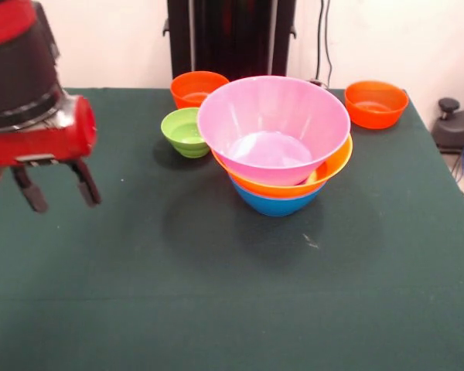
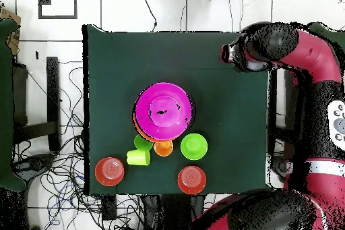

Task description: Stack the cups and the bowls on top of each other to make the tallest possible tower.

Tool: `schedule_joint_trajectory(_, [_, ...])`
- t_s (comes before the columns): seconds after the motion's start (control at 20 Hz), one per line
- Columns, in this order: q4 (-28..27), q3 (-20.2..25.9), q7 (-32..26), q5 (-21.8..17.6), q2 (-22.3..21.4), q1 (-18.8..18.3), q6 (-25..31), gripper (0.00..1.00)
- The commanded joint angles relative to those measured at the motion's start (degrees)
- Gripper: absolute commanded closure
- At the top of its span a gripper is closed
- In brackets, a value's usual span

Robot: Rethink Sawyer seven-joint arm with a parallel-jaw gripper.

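Note:
The tower (image 1: 274,135) stands mid-table: a pink bowl (image 2: 163,111) nested in a yellow-orange bowl (image 1: 332,166), with a blue bowl (image 1: 277,202) lowest. A small green bowl (image 1: 184,131) and an orange bowl (image 1: 199,87) sit behind it to the left, and another orange bowl (image 1: 375,103) sits at the far right. In the overhead view a lime-yellow cup (image 2: 138,157) lies on its side beside a green cup (image 2: 143,142) and an orange cup (image 2: 163,148). The tower hides the cups in the front view. My gripper (image 1: 56,189) is open and empty, above the table's left side and well clear of the tower. No small blue bowl shows.
The dark green table (image 1: 216,309) ends close to the right orange bowl. The robot pedestal (image 1: 232,35) stands behind the far edge. My arm (image 2: 296,45) reaches in over the table's side in the overhead view. Cables lie on the floor around the table.

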Motion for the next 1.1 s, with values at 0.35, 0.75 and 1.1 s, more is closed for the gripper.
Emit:
schedule_joint_trajectory(0.35, [10.5,3.2,-14.0,1.3,-7.6,0.7,8.0,0.00])
schedule_joint_trajectory(0.75, [13.6,5.7,-15.4,2.0,-8.1,-1.7,6.6,0.00])
schedule_joint_trajectory(1.1, [18.8,7.0,-13.3,2.1,-5.6,-2.7,1.2,0.00])
